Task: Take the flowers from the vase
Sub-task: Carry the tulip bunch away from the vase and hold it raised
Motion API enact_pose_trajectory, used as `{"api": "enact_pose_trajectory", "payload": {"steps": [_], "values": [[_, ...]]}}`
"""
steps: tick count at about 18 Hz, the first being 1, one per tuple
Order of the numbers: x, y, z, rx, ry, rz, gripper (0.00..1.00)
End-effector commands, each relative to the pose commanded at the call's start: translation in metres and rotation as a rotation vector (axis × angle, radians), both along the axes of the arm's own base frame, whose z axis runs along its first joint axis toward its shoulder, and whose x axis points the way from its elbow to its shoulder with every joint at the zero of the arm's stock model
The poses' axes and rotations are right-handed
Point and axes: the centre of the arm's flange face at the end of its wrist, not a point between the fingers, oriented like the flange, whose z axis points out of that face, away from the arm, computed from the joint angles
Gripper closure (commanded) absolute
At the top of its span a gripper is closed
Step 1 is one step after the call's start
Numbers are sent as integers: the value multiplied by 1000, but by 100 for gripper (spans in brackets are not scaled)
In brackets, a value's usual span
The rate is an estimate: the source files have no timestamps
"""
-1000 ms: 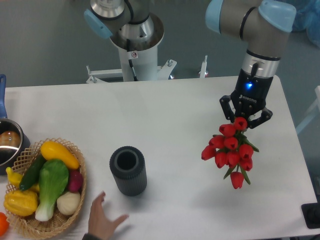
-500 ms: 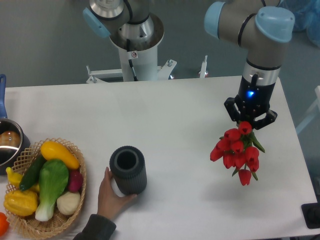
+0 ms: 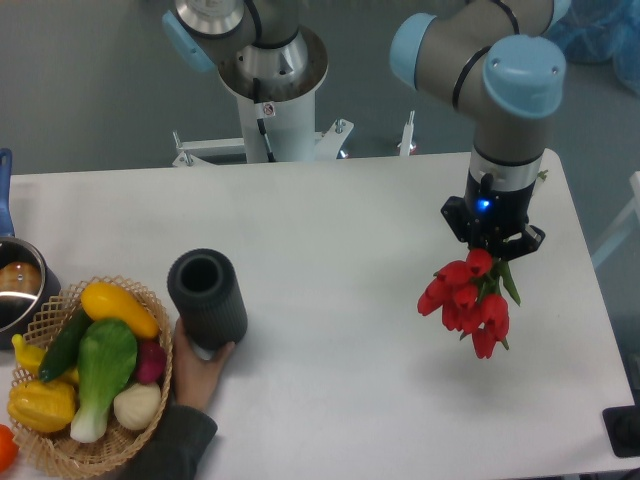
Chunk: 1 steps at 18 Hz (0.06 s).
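- Camera view, far left: a pot (image 3: 18,285) at the tabletop (image 3: 330,220) edge, with a basket (image 3: 150,400) of vegetables just beside it.
- Next comes a hand (image 3: 200,368) gripping the base of the vase (image 3: 207,298), which tilts beside the basket.
- Well apart to the right, the tool (image 3: 488,240) is clenched on the stems of the flowers (image 3: 468,298).
- Red buds hang just below the tool, above the tabletop, clear of the vase.
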Motion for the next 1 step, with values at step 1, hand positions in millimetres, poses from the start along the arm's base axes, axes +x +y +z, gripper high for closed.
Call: {"api": "enact_pose_trajectory", "payload": {"steps": [1], "values": [[0, 0, -1, -9, 3, 0, 100]]}}
